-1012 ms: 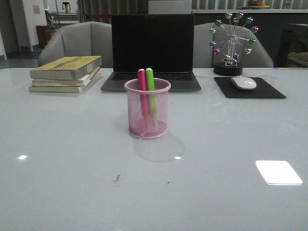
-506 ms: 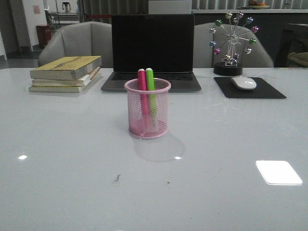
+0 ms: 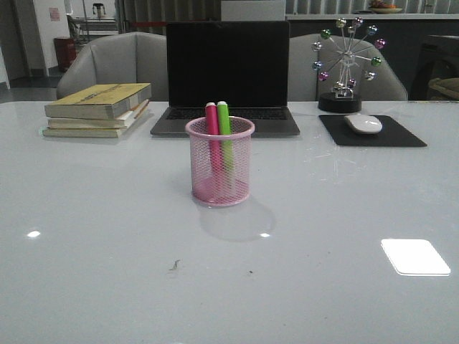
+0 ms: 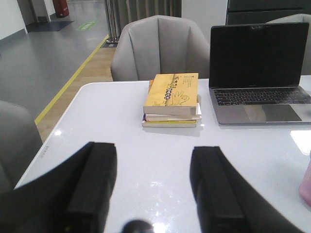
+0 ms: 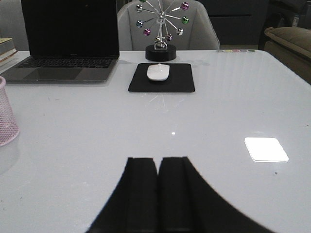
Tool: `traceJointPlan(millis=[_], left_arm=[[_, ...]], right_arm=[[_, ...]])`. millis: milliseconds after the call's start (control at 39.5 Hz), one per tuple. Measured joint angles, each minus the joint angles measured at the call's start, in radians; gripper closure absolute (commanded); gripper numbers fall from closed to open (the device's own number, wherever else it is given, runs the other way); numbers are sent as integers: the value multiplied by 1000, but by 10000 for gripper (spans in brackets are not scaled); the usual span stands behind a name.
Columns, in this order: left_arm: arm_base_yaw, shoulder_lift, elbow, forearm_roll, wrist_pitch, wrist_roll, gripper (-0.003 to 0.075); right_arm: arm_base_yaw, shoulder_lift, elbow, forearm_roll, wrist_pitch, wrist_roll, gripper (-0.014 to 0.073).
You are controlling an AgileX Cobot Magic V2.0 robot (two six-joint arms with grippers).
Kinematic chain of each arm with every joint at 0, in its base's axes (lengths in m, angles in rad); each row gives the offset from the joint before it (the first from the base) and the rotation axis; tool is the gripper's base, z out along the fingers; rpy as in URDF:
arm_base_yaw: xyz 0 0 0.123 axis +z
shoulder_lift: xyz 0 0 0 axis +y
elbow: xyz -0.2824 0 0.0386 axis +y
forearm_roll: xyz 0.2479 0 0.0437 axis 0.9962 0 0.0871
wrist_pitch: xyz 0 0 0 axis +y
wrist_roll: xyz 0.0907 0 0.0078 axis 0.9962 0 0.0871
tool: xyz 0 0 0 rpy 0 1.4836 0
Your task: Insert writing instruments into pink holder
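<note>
The pink wire-mesh holder [image 3: 219, 162] stands upright mid-table in the front view. Inside it stand the hot pink marker [image 3: 212, 129] and the bright green marker [image 3: 224, 127], side by side, their tops above the rim. Neither arm shows in the front view. In the left wrist view my left gripper [image 4: 154, 148] is open over bare table, nothing between its fingers; a sliver of the holder [image 4: 306, 184] shows at the frame edge. In the right wrist view my right gripper [image 5: 157, 159] is shut and empty, with the holder [image 5: 7, 113] off to its side.
A stack of books [image 3: 99, 109] lies at the back left, a dark laptop [image 3: 226, 75] behind the holder, and a white mouse [image 3: 363, 123] on a black pad [image 3: 373, 132] at the back right, beside a desk toy with coloured balls [image 3: 346, 64]. Grey chairs stand beyond the table.
</note>
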Motion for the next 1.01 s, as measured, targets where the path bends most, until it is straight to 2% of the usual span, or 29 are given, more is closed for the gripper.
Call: traceJointPlan(millis=[531,683,885,1012], left_arm=[[0,0,0,7,0,0,331],[0,0,0,24,0,0,431],[0,0,0,24,0,0,633],[0,0,0,24,0,0,629]], right_arm=[[0,0,0,0,0,0,566],[0,0,0,0,0,0,566],[0,0,0,-2,0,0,566],[0,0,0,-2,0,0,566]])
